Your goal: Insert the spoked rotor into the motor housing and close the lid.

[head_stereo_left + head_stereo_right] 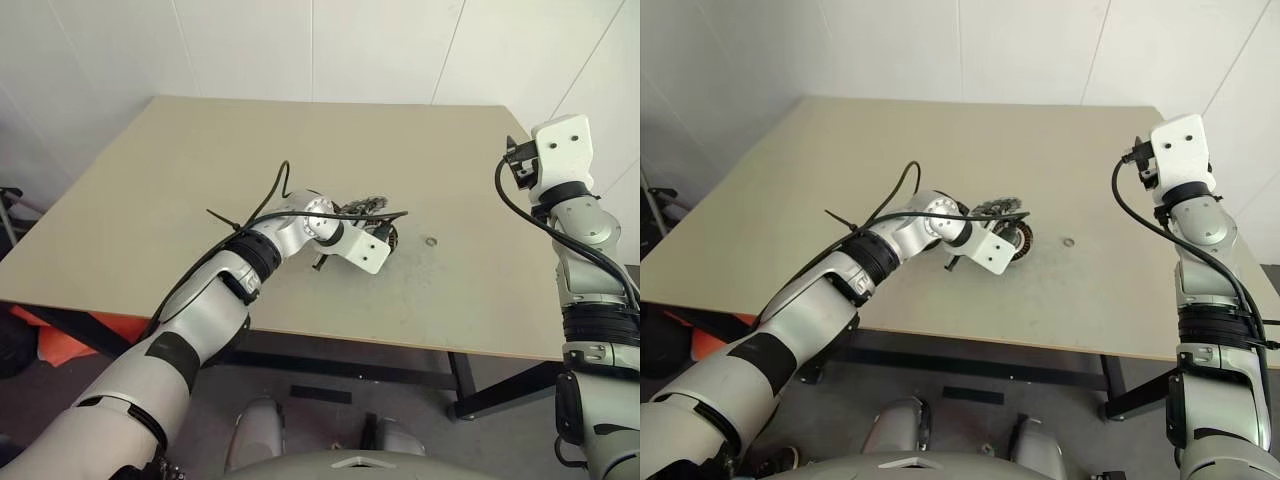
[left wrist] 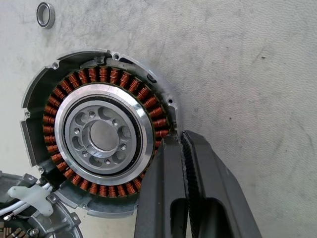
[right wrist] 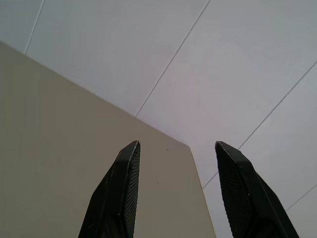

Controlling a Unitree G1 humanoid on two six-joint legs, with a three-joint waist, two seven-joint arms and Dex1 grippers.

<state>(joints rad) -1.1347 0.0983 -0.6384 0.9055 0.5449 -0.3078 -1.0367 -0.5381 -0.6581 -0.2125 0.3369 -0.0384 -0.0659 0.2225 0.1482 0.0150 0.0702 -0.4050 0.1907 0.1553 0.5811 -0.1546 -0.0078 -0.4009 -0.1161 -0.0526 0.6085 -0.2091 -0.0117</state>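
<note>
White wall panels stand behind my tan table (image 1: 150,200), where the work sits near the middle. From the left wrist view I see the motor housing (image 2: 37,99) lying face up with one ring of copper windings, and the spoked rotor (image 2: 103,136) already seated inside that ring, so I judge the insertion done and the closing not yet. My left gripper (image 2: 182,141) has its two fingers closed on the housing's thin rim (perhaps to nudge or steady it, I cannot say). At the frame's corner, touching the housing, part of another round piece (image 2: 29,218) with white wires shows; I cannot tell if it is the lid. One small washer (image 1: 431,241) lies apart on the table. My right gripper (image 3: 176,148) is raised clear, fingers apart and empty, out of the way.
</note>
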